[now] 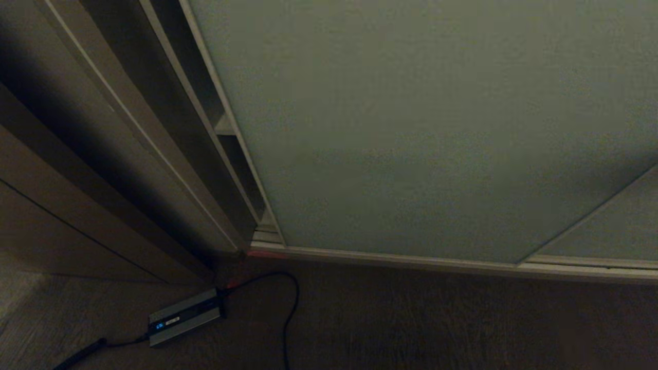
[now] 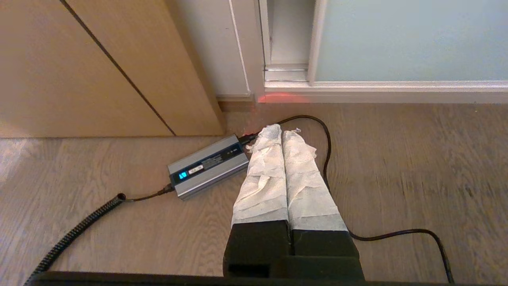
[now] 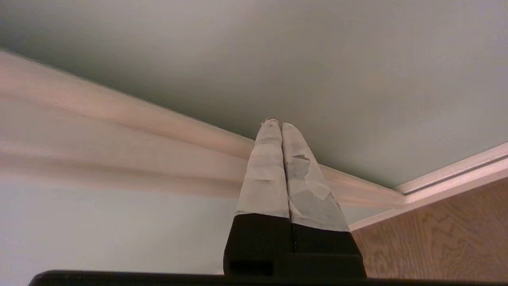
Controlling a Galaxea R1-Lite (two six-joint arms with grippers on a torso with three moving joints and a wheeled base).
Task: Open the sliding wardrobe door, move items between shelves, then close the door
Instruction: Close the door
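Wood-look flooring runs up to the wardrobe, where I see the sliding wardrobe door nearly closed, a narrow gap at its left edge. My right gripper, clenched and empty, points at that door's panel near its frame. My left gripper, clenched too, hangs over a grey power adapter.

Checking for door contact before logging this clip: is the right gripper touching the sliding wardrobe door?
Cannot tell. In the right wrist view the right gripper points at the sliding wardrobe door, but neither contact nor gap shows.
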